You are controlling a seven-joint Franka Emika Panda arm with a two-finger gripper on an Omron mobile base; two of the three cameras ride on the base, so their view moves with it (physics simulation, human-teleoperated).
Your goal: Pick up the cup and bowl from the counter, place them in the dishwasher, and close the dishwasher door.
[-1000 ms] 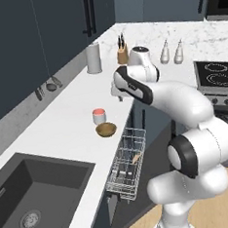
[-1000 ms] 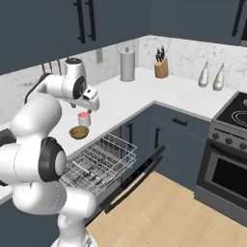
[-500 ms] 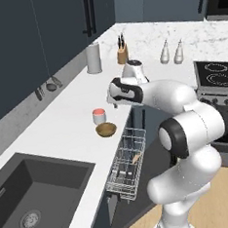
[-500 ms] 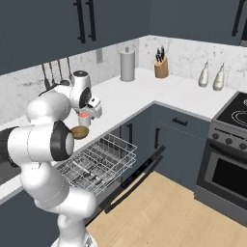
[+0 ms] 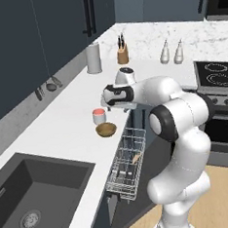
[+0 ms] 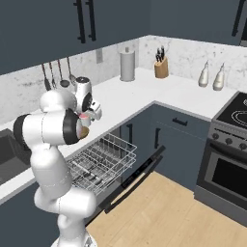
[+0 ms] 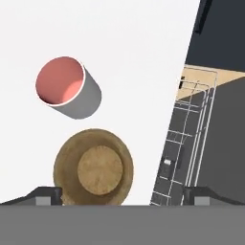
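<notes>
The cup (image 5: 99, 116) is standing upright on the white bench (image 5: 53, 126), close to the front edge, with the brown bowl (image 5: 106, 130) sitting just beside it; in the hand view the two are nearly touching, the cup (image 7: 67, 93) showing its red inside and the bowl (image 7: 94, 167) lying nearer the camera. The tool (image 5: 115, 97) is hanging above and a little to the side of the cup, its jaws spread wide and gripping nothing; in the hand view its two dark fingertips (image 7: 48, 195) are standing far apart at the bottom, one beside the bowl and the other over the rack. In the right base view the tool (image 6: 91, 110) is hovering over the bench edge with the cup and bowl mostly hidden behind the arm.

Just past the bench edge the dishwasher (image 6: 126, 144) is standing open, its silver wire rack (image 5: 126, 163) pulled out with a few small items lying in it, and the dishwasher door (image 6: 135, 177) is folded down toward the wooden floor (image 6: 164, 212).

Farther along the bench a tall grey canister (image 5: 93, 58) and a knife block (image 5: 123, 54) are standing near the wall, with two pale bottles (image 5: 171, 52) beyond them. A dark sink (image 5: 30, 192) is set into the bench on the near side, and a steel oven (image 6: 224, 144) is standing at the far end.
</notes>
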